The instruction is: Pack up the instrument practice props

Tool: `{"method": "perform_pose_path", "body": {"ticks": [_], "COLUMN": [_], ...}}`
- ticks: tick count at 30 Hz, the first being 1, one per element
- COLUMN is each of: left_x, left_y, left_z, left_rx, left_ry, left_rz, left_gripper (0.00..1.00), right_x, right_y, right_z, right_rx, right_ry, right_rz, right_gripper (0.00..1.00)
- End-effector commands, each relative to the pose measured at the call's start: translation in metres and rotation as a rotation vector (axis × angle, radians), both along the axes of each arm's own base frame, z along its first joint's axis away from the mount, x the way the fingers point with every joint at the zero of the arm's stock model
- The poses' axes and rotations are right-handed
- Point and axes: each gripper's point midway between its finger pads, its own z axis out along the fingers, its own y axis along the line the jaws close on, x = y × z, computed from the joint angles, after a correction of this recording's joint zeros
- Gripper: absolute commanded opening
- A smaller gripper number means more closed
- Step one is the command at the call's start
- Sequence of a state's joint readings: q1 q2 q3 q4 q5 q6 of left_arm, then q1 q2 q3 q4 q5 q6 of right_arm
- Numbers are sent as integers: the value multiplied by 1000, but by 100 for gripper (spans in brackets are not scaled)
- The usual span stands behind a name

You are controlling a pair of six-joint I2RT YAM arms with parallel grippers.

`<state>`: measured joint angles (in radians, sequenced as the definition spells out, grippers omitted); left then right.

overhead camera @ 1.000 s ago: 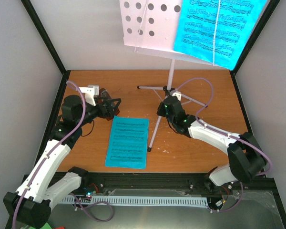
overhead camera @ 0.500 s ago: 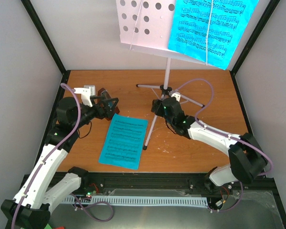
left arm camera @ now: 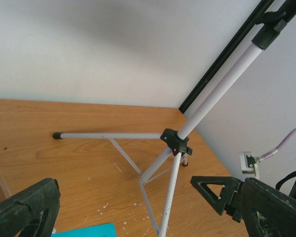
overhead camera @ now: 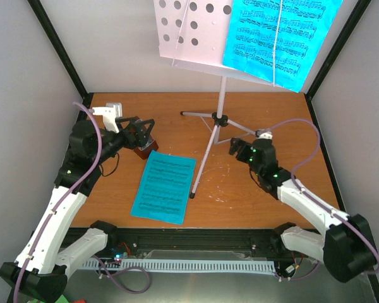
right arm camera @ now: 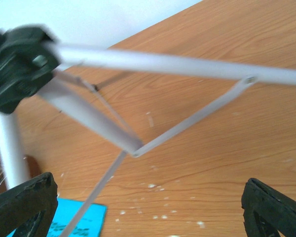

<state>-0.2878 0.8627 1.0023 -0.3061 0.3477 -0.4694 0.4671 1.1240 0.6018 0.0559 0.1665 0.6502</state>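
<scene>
The pale silver music stand (overhead camera: 219, 120) stands on its tripod at the back middle of the table, with a cyan sheet-music page (overhead camera: 278, 38) on its perforated desk (overhead camera: 189, 31). Another cyan page (overhead camera: 164, 187) lies flat in front of it. My right gripper (overhead camera: 237, 146) is open just right of the tripod legs and touches nothing; its wrist view shows the legs (right arm camera: 187, 123) ahead of the gripper (right arm camera: 148, 207). My left gripper (overhead camera: 141, 131) hangs open over the dark red-brown metronome (overhead camera: 143, 151), which it partly hides. It faces the stand's hub (left arm camera: 175, 140).
Grey walls and black frame posts (overhead camera: 63, 57) close in the wooden table (overhead camera: 259, 202) on three sides. White specks dot the wood near the tripod. A black rail (overhead camera: 196, 240) runs along the near edge between the arm bases.
My right gripper has opened, let go of the stand and pulled back to the right. The stand and the flat page shifted left. My left gripper moved up.
</scene>
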Motion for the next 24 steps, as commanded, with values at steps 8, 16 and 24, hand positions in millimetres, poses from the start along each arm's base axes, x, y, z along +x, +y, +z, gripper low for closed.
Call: {"method": "perform_pose_path", "body": {"ticks": [8, 16, 24], "left_x": [-3, -5, 23], "left_y": [11, 8, 1], "left_z": [49, 87, 99], "left_rx": [20, 36, 112], "left_ry": [-71, -116, -140], "left_rz": [52, 26, 23], "left_gripper": [99, 99, 99], "right_x": [1, 2, -19], "right_y": [-110, -125, -139], "right_z": [49, 136, 233], "right_rx": [90, 121, 148], "right_ry": [-61, -166, -352], "right_rz": [-100, -66, -97], "right_gripper": [100, 100, 100]}}
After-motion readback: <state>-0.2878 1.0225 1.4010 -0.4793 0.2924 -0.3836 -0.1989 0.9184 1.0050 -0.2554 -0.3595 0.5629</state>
